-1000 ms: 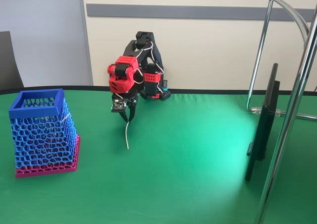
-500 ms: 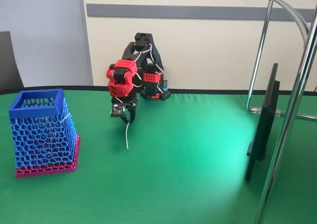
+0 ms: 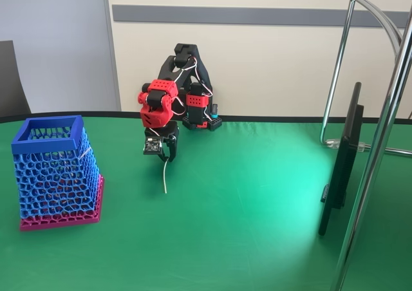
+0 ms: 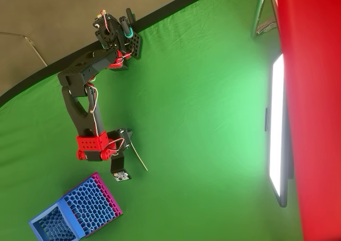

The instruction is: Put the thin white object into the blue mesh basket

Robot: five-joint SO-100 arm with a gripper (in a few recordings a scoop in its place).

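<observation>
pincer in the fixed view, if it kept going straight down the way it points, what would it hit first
The pincer points down, nearly shut at the end of the thin white object. Going straight on, it would probably meet the green table first; nothing else lies beneath.

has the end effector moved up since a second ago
Yes. The end effector has risen slightly, judged against the green table.

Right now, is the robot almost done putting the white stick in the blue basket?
Not yet. The gripper is nearly shut at the end of the thin white object, which is on the green table. It still has to be gripped, carried over to the blue mesh basket and dropped inside.
</observation>
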